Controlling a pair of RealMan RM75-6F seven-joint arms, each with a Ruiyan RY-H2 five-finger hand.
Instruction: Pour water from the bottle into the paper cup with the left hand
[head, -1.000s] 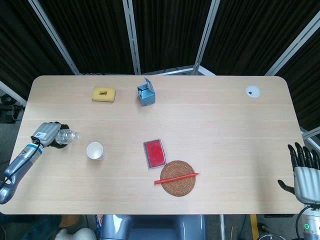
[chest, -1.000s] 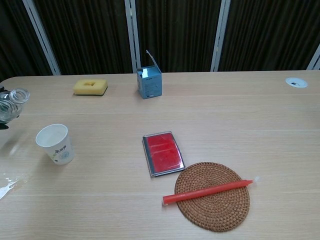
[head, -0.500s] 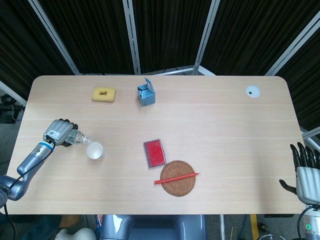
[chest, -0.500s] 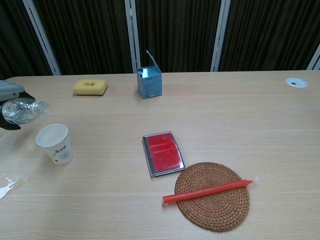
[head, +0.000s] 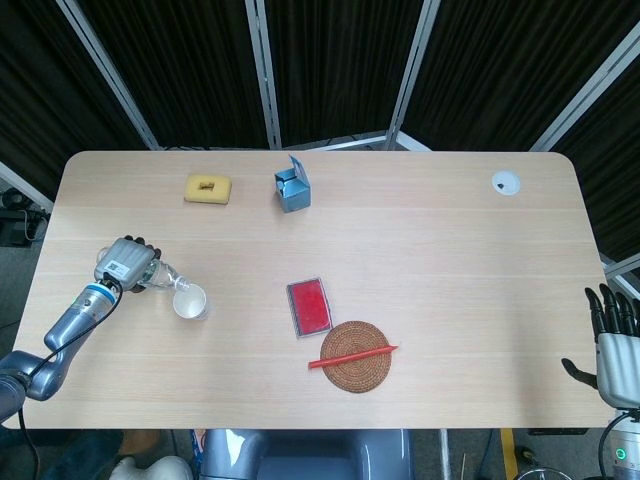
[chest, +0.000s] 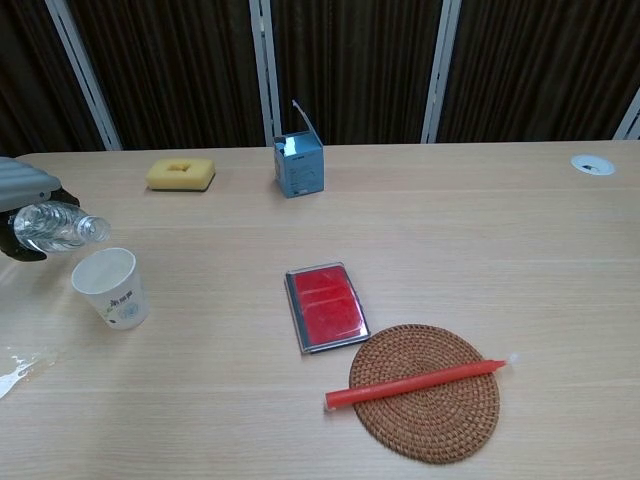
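A white paper cup stands upright near the table's left side. My left hand grips a clear plastic bottle, which lies tilted almost level. The bottle's open mouth hangs just above the cup's left rim. No stream of water shows. My right hand hangs off the table's right edge, its fingers apart and holding nothing; the chest view does not show it.
A yellow sponge and a blue open carton sit at the back. A red flat case, a woven coaster and a red stick lie mid-table. A small wet patch glistens at the front left.
My left hand has carried the bottle rightward from the table's left edge to the cup, bringing its mouth over the rim. The right hand has barely moved.
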